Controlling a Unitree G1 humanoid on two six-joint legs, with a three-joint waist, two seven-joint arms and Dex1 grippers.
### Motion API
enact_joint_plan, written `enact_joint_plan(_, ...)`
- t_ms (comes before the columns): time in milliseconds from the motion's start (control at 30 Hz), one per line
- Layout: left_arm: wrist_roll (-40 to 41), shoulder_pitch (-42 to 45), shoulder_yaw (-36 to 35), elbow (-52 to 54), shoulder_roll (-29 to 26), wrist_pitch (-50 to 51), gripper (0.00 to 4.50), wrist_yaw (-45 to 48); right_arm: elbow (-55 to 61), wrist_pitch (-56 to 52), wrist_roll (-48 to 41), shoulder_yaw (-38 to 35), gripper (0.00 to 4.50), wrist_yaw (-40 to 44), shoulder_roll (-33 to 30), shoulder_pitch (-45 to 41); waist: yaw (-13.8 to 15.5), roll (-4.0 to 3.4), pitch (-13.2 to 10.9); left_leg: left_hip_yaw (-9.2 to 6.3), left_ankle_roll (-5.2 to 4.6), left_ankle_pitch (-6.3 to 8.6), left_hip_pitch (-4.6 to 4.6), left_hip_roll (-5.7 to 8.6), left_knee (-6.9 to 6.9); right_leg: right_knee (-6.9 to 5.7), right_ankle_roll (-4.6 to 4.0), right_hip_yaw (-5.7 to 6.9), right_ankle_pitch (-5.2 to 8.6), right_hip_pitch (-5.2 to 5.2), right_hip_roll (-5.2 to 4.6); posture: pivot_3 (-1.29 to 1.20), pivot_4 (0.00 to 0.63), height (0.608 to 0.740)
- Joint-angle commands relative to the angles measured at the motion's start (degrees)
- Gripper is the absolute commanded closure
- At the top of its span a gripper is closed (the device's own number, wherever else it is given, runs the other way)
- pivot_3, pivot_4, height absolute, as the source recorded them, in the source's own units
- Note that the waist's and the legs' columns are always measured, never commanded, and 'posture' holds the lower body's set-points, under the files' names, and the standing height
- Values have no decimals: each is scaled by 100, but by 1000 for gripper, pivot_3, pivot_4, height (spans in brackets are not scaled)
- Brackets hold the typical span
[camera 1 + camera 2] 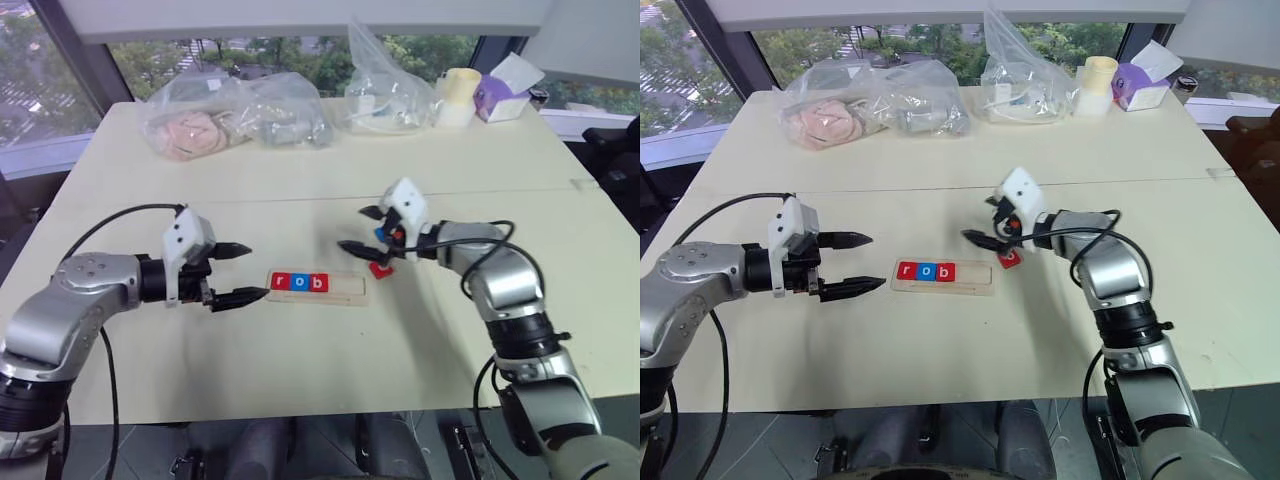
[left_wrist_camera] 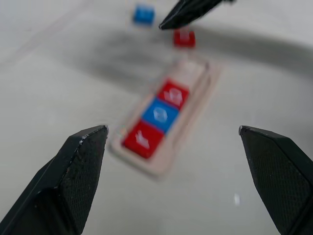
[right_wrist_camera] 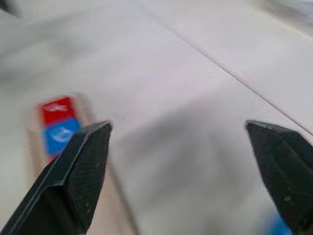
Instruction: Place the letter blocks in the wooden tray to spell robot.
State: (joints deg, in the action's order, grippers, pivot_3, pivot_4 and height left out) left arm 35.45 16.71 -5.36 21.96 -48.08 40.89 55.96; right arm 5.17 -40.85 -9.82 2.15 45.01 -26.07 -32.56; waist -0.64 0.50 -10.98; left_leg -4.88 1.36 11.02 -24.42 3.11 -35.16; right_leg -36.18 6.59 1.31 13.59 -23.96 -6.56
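**Three tiles seated, both grippers hanging open**

Wooden tray [image 1: 318,287] is lying flat near the middle of the table [image 1: 300,180], long axis running left-right. Its left part is holding three letter blocks touching in a row: red r [image 1: 281,282], blue o [image 1: 299,283], red b [image 1: 318,284]. The right part of the slot is showing bare wood.

A red tile [image 1: 380,268] is lying on the table just off the tray's right end, letter not readable. A blue tile [image 2: 143,13] is lying on the table beyond it, partly hidden behind the right gripper in the head views.

Left gripper [image 1: 243,274] is hovering just left of the tray, fingers spread wide, gripping nothing. Right gripper [image 1: 360,229] is hovering above the loose tiles, jaws spread wide, carrying nothing.

Plastic bags [image 1: 235,115] are sitting along the far edge.
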Motion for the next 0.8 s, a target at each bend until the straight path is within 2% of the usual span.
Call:
enact_joint_plan(33,84,184,150,221,297,54,0,-268,1248,-1249,-39,-231,66,-854,118,579,-7,0,0,0,0,0,1,-1,3,-1,0,0,0,-1,0,0,150,740)
enact_joint_plan(300,-391,311,826,246,492,-231,0,-297,2258,-2613,-82,-205,66,-2008,701,1268,-8,2,2,5,-2,-2,4,-3,-6,-9,-26,-13,6,-4,6,0,150,740)
enact_joint_plan(600,-588,302,1029,111,628,-378,0,-291,1602,-2196,128,-153,66,-2790,1067,1390,-18,2,2,9,-2,-2,4,-2,-7,-2,-28,-20,7,-1,5,0,150,740)
enact_joint_plan(633,-621,290,1023,26,624,-442,0,-252,1543,-2124,119,-160,626,-2801,1067,1370,-20,3,3,9,-2,-2,5,-2,-7,-2,-28,-20,7,-1,6,0,150,740)
enact_joint_plan(667,-656,282,1021,-55,620,-502,0,-215,1504,-2083,106,-171,892,-2827,1079,1353,-20,2,3,9,-2,-2,5,-2,-8,-2,-28,-20,7,-1,6,0,150,740)
enact_joint_plan(800,-762,304,1041,-295,648,-667,0,-123,1526,-2083,32,-86,2857,-2835,1075,1374,-14,4,5,9,-3,-2,9,-2,-9,-3,-29,-20,7,4,8,0,150,740)
